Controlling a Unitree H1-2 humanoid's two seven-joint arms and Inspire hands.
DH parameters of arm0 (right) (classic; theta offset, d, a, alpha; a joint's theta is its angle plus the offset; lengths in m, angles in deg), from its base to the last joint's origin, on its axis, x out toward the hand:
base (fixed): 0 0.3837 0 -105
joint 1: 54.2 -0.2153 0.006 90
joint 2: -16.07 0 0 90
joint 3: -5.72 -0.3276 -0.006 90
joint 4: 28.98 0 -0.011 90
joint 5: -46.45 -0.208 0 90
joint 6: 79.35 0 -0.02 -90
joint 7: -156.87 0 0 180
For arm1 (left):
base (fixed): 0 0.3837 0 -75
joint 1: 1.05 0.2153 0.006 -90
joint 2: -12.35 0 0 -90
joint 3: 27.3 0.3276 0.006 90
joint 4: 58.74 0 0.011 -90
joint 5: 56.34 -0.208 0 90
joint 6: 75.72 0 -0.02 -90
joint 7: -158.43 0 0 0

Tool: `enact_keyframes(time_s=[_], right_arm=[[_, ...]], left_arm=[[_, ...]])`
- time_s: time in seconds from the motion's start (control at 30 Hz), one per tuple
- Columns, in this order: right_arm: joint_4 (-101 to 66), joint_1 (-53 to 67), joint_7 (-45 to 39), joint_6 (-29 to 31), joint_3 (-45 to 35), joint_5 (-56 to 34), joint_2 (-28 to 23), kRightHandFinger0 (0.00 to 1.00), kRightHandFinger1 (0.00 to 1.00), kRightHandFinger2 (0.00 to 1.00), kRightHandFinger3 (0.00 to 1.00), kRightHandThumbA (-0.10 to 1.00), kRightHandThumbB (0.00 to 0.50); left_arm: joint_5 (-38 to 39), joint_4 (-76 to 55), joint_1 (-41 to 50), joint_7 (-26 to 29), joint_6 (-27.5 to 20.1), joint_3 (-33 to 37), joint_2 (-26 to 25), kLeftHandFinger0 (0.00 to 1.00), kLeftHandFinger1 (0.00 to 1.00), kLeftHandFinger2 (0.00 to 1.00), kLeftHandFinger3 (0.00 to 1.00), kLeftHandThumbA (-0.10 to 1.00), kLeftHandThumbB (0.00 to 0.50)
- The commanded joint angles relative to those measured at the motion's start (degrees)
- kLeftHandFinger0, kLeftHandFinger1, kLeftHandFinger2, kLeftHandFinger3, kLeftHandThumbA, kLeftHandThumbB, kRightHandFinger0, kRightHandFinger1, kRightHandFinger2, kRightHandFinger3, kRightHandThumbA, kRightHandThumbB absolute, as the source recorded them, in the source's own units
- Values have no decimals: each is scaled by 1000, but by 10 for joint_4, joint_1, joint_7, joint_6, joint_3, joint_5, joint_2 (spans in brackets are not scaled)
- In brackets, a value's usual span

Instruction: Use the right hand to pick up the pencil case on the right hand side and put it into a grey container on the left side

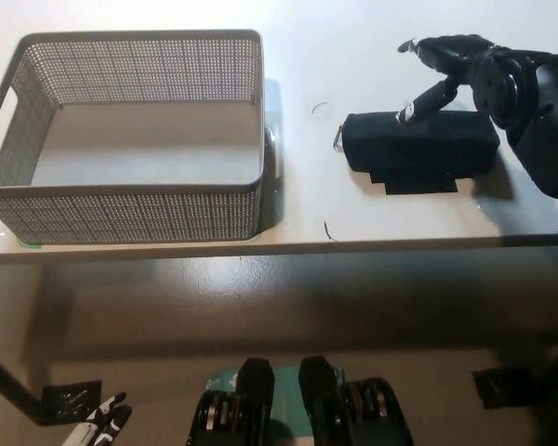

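1. The black pencil case (pixel 418 149) lies flat on the desk (pixel 353 56), toward its right end, near the front edge.
2. The right hand (pixel 456 65) hangs over the case's far side, fingers spread and holding nothing; one fingertip seems to touch the case's top, though it is hard to be sure.
3. The grey container (pixel 130 195) stands at the desk's left end, well apart from the case.
4. The left hand (pixel 98 429) rests low, below the desk's front edge; I cannot tell its state.

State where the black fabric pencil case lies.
In the head view, the black fabric pencil case lies right of the grey mesh basket, under the black right hand.
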Motion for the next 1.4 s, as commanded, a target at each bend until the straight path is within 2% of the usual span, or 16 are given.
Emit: enact_keyframes(time_s=[0.0,0.13,0.27,0.53,0.73,0.77,0.8,0.83,0.93,1.07,1.1,1.2,1.27,1.3,1.33,1.37], right_arm=[[-7,-29,-26,-9,-13,-15,3,1000,1000,1000,1000,1000,500],[22,-24,-17,0,-19,-21,11,1000,1000,1000,1000,1000,500],[42,-18,-8,10,-22,-26,17,1000,1000,1000,1000,1000,500],[109,-12,18,35,-16,-28,41,1000,1000,1000,1000,1000,500],[148,-2,33,45,-9,-23,57,1000,1000,1000,1000,1000,500],[170,15,44,49,-6,-21,66,1000,1000,1000,1000,1000,500],[178,18,48,52,-8,-23,69,1000,1000,1000,1000,1000,500],[188,24,54,53,-9,-26,73,1000,1000,1000,1000,995,500],[202,30,66,51,-5,-22,78,1000,1000,1000,1000,980,500],[211,40,72,55,-4,-23,79,1000,1000,1000,1000,988,500],[212,44,74,58,-3,-23,80,1000,1000,1000,1000,989,500],[215,51,78,57,0,-20,82,1000,1000,1000,1000,986,500],[217,55,80,60,0,-21,84,1000,1000,1000,1000,965,500],[215,59,85,61,-3,-24,84,1000,1000,1000,1000,914,500],[216,61,101,61,-1,-20,85,1000,1000,1000,1000,829,500],[215,65,131,62,-3,-20,85,1000,1000,1000,1000,675,440]], left_arm=[[-5,-12,-7,-3,-30,-2,-12,1000,1000,1000,1000,1000,323],[-4,-11,-9,-6,-22,-3,-11,1000,1000,1000,1000,1000,339],[-1,-7,-12,-9,-34,-2,-10,1000,1000,1000,1000,1000,317],[-9,-7,-16,-7,-32,0,-11,1000,1000,1000,1000,1000,346],[-4,2,-19,-10,-53,1,-11,1000,1000,1000,1000,1000,329],[-3,-8,-16,-13,-47,2,-11,1000,1000,1000,1000,1000,297],[1,-7,-16,-16,-56,1,-11,1000,1000,1000,1000,1000,292],[-5,-7,-17,-14,-50,2,-13,1000,1000,1000,1000,1000,317],[-7,-9,-19,-16,-49,4,-15,1000,1000,1000,1000,1000,329],[2,-7,-25,-24,-54,4,-14,1000,1000,1000,1000,1000,311],[-2,-3,-27,-20,-58,4,-13,1000,1000,1000,1000,1000,332],[-7,-5,-28,-19,-55,4,-14,1000,1000,1000,1000,1000,327],[-9,-3,-30,-19,-58,5,-15,1000,1000,1000,1000,1000,327],[-16,-3,-30,-15,-58,6,-15,1000,1000,1000,1000,1000,327],[-19,-5,-29,-15,-53,6,-16,1000,1000,1000,1000,1000,342],[-20,-4,-30,-15,-52,7,-15,1000,1000,1000,1000,1000,338]])
